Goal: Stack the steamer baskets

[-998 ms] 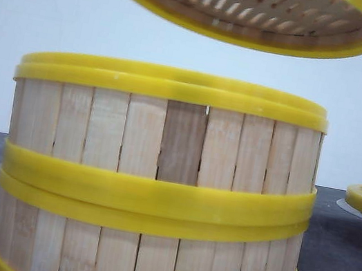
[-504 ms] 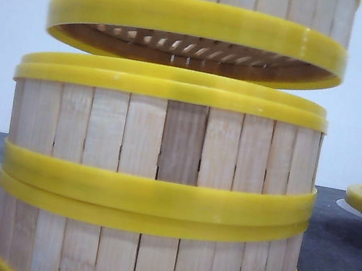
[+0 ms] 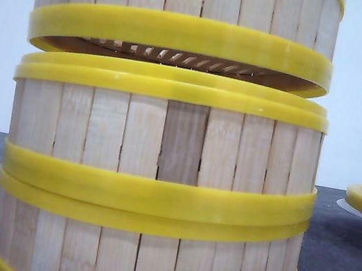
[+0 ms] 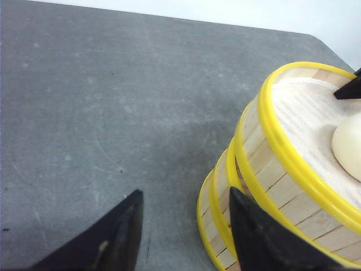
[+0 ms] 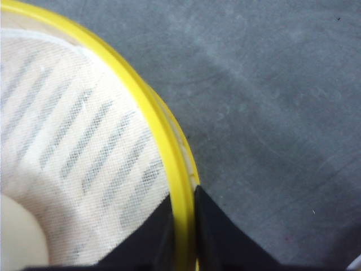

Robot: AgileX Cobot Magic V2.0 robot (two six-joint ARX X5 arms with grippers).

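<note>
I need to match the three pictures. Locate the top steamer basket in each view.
Front: top basket at the upper edge, just above the two stacked ones.
Left wrist: at the right side, bun inside.
Right wrist: at the left, right gripper clamping its rim.
Shared landmark: its yellow rim.

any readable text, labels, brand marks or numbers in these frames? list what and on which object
None readable in any view.
The round bamboo-slat steamer baskets with yellow plastic rims are unmarked: plain slats and rims.
The white mesh liner in the top basket, the pale round bun on it and the dark grey table show no print.
The black right gripper clamped on the rim shows no lettering.
</note>
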